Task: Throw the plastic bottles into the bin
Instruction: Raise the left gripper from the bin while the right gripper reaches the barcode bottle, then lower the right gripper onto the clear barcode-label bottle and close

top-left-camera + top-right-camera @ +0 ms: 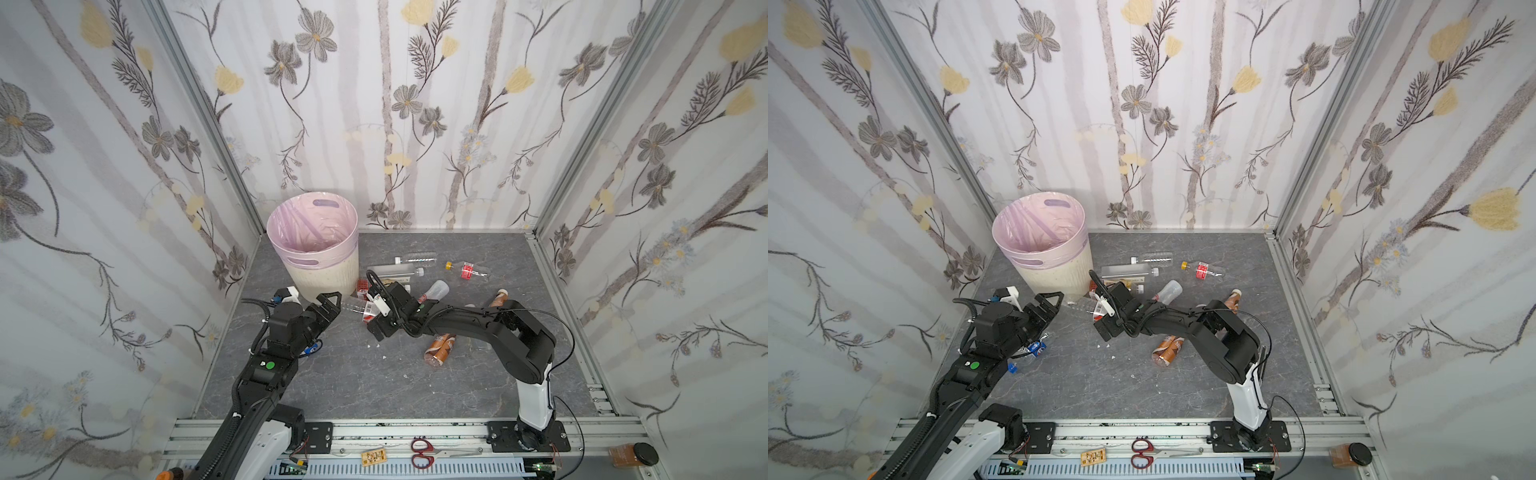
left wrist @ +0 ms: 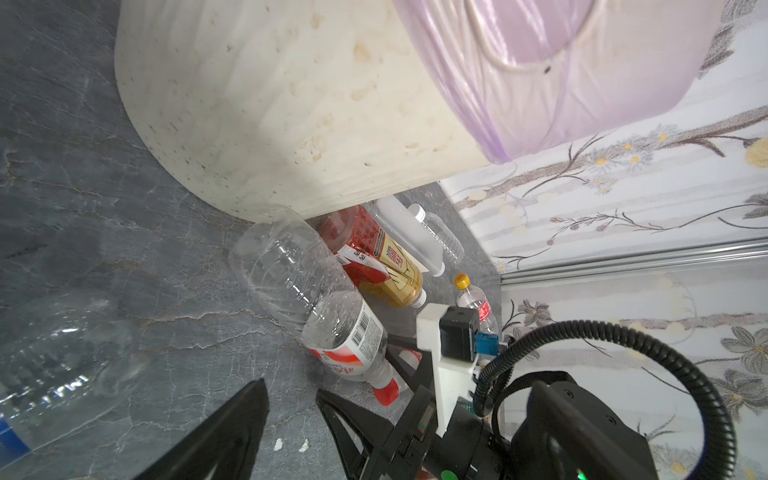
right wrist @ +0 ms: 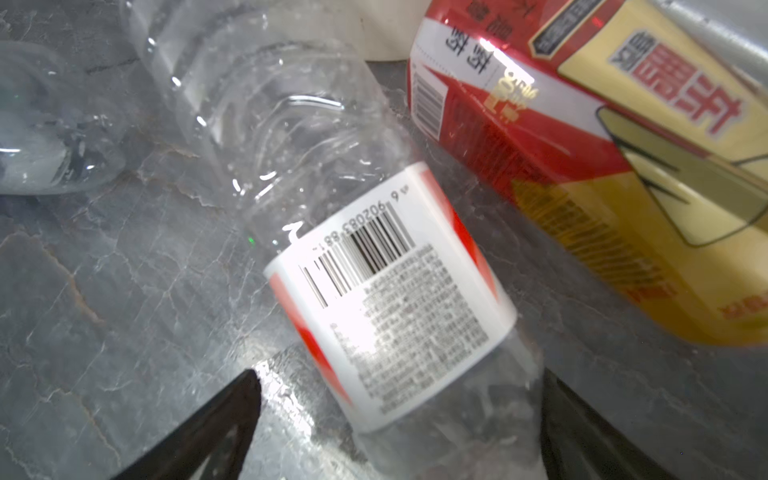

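The bin (image 1: 328,278) stands at the back left, pink liner showing. Against its base lies a clear plastic bottle (image 3: 374,291) with a red-and-white label and a red cap (image 2: 386,392). My right gripper (image 3: 401,382) is open, its fingers on either side of the bottle's neck end. My left gripper (image 1: 336,305) is open and empty beside the bottle's base, close to the bin. A red-and-yellow labelled bottle (image 3: 623,166) lies alongside. Further back are several more bottles (image 1: 415,257), with amber ones (image 1: 440,347) under the right arm and a blue-labelled one (image 2: 54,361) by the left arm.
Flowered walls close in the grey floor (image 1: 374,386) on three sides. Scissors (image 1: 422,453), a small tag (image 1: 374,457) and a brown jar (image 1: 631,455) sit on the front rail. White crumbs (image 1: 384,357) dot the floor.
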